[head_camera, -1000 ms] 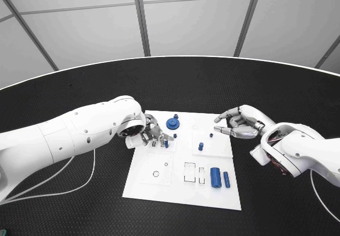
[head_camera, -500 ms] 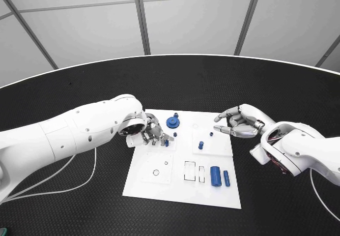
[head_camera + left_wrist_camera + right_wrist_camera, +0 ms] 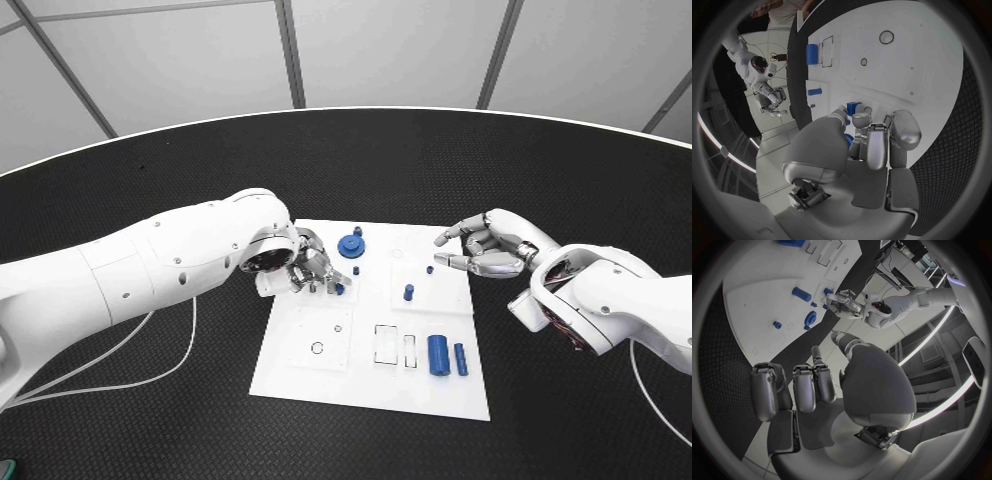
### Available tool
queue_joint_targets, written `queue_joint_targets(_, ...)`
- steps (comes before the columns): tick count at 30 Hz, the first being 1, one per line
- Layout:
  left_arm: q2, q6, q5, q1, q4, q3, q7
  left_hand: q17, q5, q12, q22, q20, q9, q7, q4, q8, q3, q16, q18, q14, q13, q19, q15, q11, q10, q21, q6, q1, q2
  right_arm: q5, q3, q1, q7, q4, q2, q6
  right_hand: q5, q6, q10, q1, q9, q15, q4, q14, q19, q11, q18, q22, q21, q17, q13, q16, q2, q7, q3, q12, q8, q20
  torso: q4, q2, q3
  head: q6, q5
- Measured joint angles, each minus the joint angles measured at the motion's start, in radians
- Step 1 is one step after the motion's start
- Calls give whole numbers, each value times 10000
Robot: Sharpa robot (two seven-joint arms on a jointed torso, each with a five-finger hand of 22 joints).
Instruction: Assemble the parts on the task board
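Hands over the board's far half

Left hand pinches a small blue part at the task board's left edge. Right hand hovers above the far right corner, fingers curled, holding nothing. Two blue cylinders lie near the board's near right corner.

Matt white task board, textured black table

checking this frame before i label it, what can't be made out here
- Left hand, head view: its fingers cover a small blue part at the task board's left edge; whether it is gripped or only touched is unclear.
- Left wrist view: the same blue part sits past the fingertips, contact hidden by the fingers.
- Right hand, head view: fingers curled above the board's right edge; nothing visible inside, but the palm faces away.
- Small blue peg: too small to tell if seated.
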Motion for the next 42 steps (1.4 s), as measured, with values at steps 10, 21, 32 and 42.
queue_joint_targets(10, 2, 81, 0, 0, -33, 0, 37, -1, 0, -70, 26, 0, -114, 0, 9, 0, 1670, -41, 0, 0, -173, 0, 0, -51, -51, 13, 0, 578, -192, 0, 0, 0, -17, -6, 3, 18, 0, 0, 0, 0, -1, 0, 0, 0, 0, 0, 0, 0, 0, 0, -1, 0, 0, 0, 0, 0, 0, 0, -3, -11, -1, -31, -1)
queue_joint_targets(21, -3, 252, 0, 0, -84, 0, 4, 8, -37, -85, 45, -2, -71, -17, -107, 185, 4718, -41, 0, 0, -327, -70, 0, -17, -97, 50, -125, 411, -1212, 0, 0, 0, -40, -15, 3, 52, 0, 0, 0, 0, -1, 0, 0, 0, 37, 0, 0, 0, 0, -1, -2, 0, 0, 0, 0, 0, 0, -37, 1, -11, -1, -60, -8)
queue_joint_targets(32, -55, 308, 115, 0, -73, -1, 97, 7, -33, -10, 44, -1, 99, 6, -149, 515, 6030, -41, 0, -37, -273, -70, -36, -25, -86, 50, -256, 365, -1644, 0, 0, 0, -43, -24, 6, 72, 0, 0, 0, 0, -2, 0, 0, 0, 37, 0, 0, 0, 0, 7, -3, 0, 0, 0, 0, 0, 0, -37, 2, -13, 3, -77, 12)
queue_joint_targets(42, -338, -63, 717, -1, 203, -1, 430, 6, -32, 79, 108, -1, 277, 20, 16, 782, 6329, -41, 0, -37, -86, -70, -36, -34, 113, 50, -270, 130, -1728, 0, 0, 0, -42, -49, -3, 95, 0, 0, 0, 0, -2, 0, 0, 0, 37, 0, 1, 0, 0, 6, -3, 1, 0, 0, 0, 0, 40, -37, 8, -14, -2, -65, 14)
